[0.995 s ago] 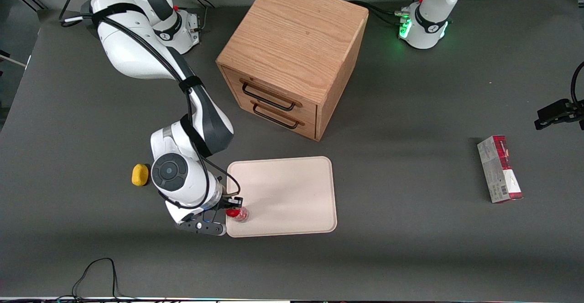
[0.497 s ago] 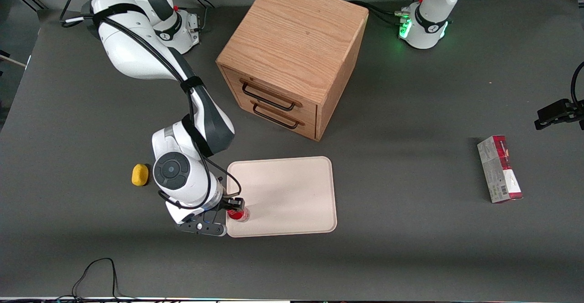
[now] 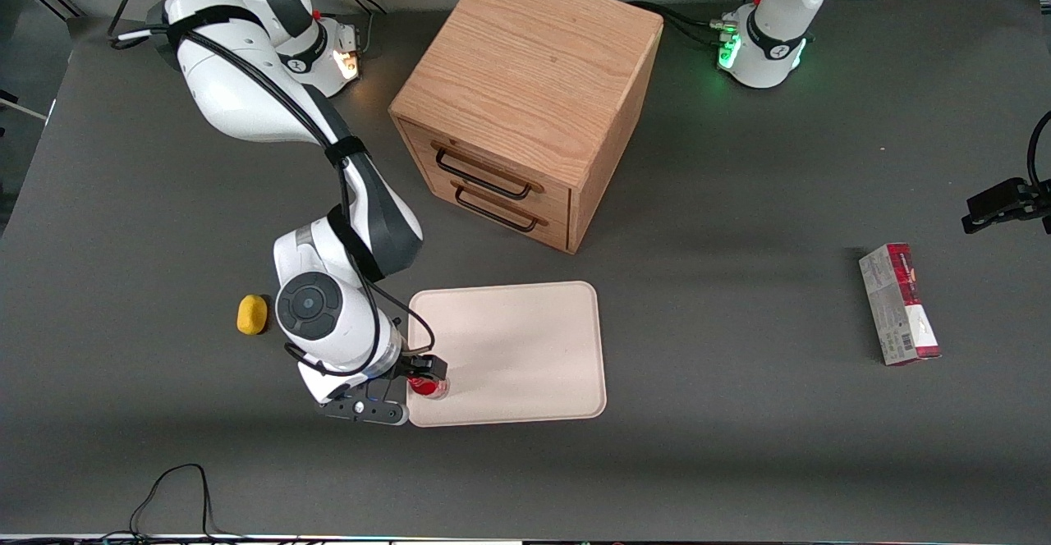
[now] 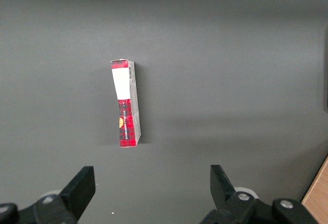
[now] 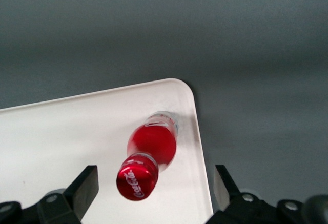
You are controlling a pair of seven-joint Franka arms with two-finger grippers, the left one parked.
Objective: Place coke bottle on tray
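Over the tray (image 3: 525, 340) corner nearest the working arm, the hand (image 3: 425, 374) is held wide open, gripping nothing. Between its fingers (image 5: 84, 185) the coke bottle (image 5: 148, 157) is seen upright on the tray. A yellow object (image 3: 252, 314) is found nearby on the table (image 3: 739, 414).

White "Coca-Cola" script reads on the red cap of the coke bottle (image 5: 137, 182), standing on the tray (image 5: 61, 137) between the open fingers of the gripper (image 5: 154, 193). Carton box (image 4: 126, 103) print too small to read.
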